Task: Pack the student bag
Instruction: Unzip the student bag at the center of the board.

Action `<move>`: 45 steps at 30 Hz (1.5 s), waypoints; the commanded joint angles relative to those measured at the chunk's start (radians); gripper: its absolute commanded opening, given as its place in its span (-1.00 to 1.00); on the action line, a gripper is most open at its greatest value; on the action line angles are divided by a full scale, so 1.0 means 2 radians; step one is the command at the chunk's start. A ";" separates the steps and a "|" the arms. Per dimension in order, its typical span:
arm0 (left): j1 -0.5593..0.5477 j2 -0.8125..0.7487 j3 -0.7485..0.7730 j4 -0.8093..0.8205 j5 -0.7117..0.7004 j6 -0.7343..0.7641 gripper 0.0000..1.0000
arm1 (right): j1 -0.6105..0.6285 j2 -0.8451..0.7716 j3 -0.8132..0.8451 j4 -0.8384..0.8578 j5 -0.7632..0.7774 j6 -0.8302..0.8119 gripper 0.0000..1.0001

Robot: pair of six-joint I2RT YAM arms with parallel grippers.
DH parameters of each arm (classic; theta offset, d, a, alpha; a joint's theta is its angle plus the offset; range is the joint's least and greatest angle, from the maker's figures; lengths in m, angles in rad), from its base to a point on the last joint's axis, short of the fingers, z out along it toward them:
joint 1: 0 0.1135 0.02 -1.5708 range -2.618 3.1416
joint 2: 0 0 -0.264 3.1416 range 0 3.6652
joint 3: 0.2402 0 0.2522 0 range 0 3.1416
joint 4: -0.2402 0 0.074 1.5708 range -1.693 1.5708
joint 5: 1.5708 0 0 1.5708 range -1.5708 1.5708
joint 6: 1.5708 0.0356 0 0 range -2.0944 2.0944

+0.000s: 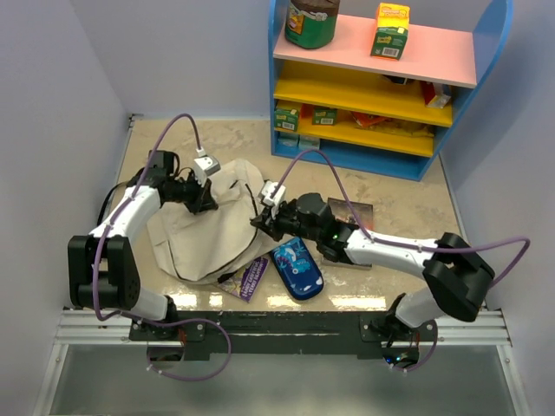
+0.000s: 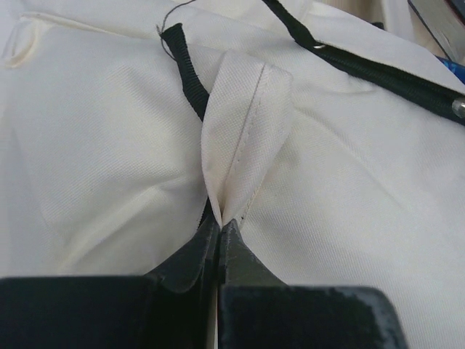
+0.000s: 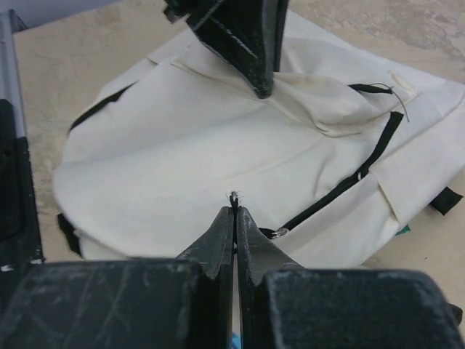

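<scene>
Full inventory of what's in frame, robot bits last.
student bag: 1, beige, table centre-left
pencil case: 1, blue, near-right of bag
booklet: 1, purple, partly under bag
flat book: 1, dark, under right arm
shelf unit: 1, blue frame, far right
jar: 1, dark, top shelf
carton: 1, yellow-green, top shelf
small boxes: several, green, lower shelves
left pincer: 1, black, shut on bag fold
right pincer: 1, black, shut at bag's right edge

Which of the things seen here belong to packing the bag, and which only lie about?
For the job: student bag, pinched by left gripper and right gripper; likely to pack: blue pencil case, purple booklet, dark book.
Lying about: shelf with jar and yellow carton.
</scene>
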 commanded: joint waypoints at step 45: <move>-0.021 -0.054 0.145 -0.089 0.086 0.056 0.78 | -0.060 -0.041 -0.049 0.061 0.102 0.134 -1.00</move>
